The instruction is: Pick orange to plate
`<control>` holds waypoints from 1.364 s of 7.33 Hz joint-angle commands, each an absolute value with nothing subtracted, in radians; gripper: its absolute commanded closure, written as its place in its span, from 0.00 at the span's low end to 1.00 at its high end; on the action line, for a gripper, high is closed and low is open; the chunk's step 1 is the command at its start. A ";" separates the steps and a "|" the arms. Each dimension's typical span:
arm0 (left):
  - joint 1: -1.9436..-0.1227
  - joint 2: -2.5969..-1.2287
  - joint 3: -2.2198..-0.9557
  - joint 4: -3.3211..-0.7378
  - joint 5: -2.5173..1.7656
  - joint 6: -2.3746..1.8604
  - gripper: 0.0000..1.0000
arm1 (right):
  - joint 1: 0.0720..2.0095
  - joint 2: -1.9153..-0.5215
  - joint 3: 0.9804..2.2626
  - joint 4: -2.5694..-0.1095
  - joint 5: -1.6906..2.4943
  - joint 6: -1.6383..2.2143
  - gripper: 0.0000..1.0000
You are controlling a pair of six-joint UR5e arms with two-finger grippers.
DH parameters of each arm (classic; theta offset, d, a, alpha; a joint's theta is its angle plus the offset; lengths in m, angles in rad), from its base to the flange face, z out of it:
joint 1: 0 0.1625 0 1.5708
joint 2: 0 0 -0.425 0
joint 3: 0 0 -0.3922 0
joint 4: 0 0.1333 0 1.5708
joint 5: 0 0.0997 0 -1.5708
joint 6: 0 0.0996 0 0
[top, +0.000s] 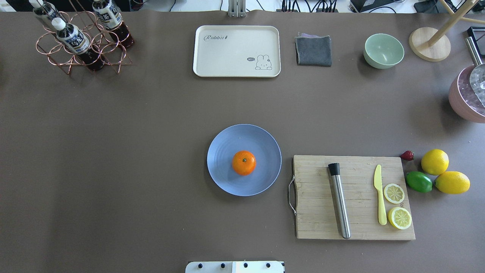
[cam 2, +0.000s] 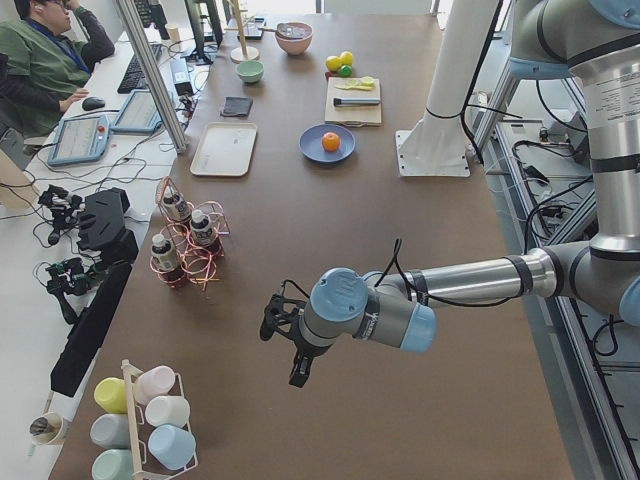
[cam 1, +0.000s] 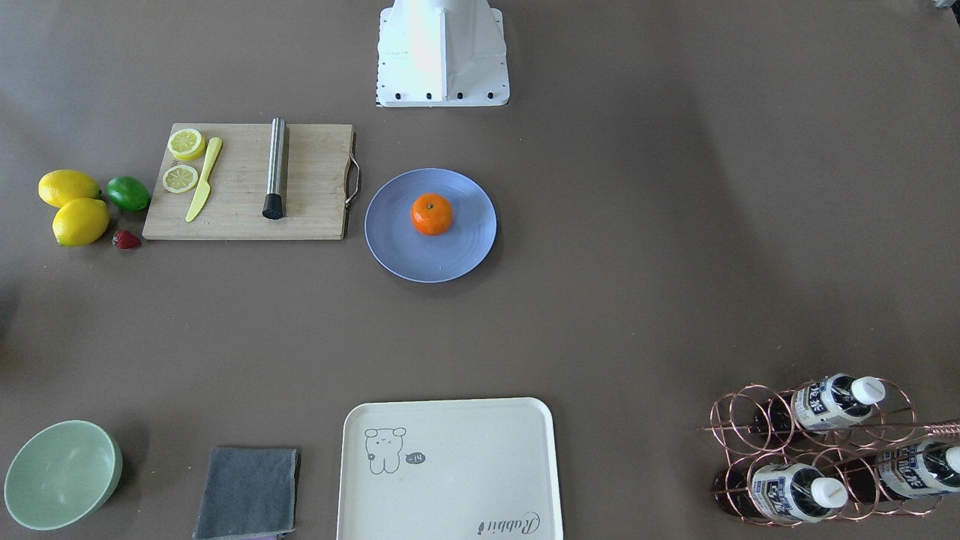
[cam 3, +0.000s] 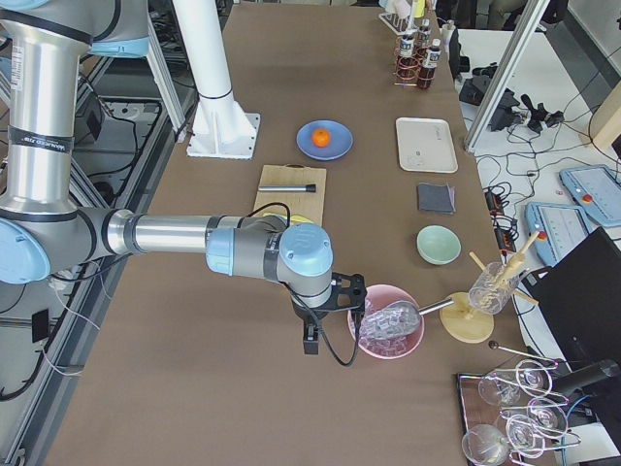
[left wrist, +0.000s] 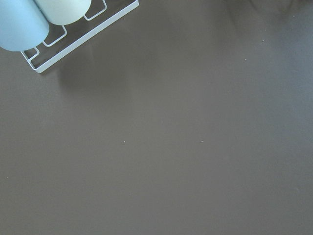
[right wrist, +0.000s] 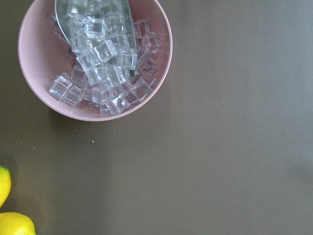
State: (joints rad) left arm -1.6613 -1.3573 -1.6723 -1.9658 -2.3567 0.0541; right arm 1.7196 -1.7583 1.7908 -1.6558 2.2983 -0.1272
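The orange (cam 1: 431, 214) (top: 243, 162) rests stem up near the middle of the blue-lavender plate (cam 1: 450, 262) (top: 227, 184) at the table's centre; it also shows small in the side views, orange (cam 2: 331, 142) on the plate (cam 2: 312, 152). Neither arm is near it. My left gripper (cam 2: 299, 374) hangs over bare table far along my left end, by a cup rack. My right gripper (cam 3: 310, 342) hovers at my right end beside a pink bowl of ice. Both show only in side views, and both are open.
A wooden board (top: 322, 223) with a steel rod, a yellow knife and lemon slices lies right of the plate. Lemons (top: 435, 162), a lime (top: 419, 181) and a strawberry sit beyond it. At the far side stand a cream tray (top: 237, 51), grey cloth (top: 313, 50), green bowl (top: 383, 50) and bottle rack (top: 81, 38). The pink ice bowl (right wrist: 39, 93) is under the right wrist.
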 commanded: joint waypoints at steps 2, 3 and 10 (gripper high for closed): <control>-1.661 -1.437 -1.701 -1.859 -2.356 0.060 0.02 | 1.729 -1.732 1.747 -1.655 2.293 -0.085 0.00; -1.661 -1.427 -1.713 -1.859 -2.356 0.060 0.02 | 1.724 -1.718 1.746 -1.655 2.293 -0.057 0.00; -1.643 -1.413 -1.812 -1.735 -2.349 0.060 0.02 | 1.713 -1.715 1.747 -1.657 2.298 -0.046 0.00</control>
State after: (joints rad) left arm -1.6432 -1.4209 -1.8094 -1.7394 -2.3491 0.0598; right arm 1.7152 -1.7137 1.7475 -1.6555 2.2980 -0.0469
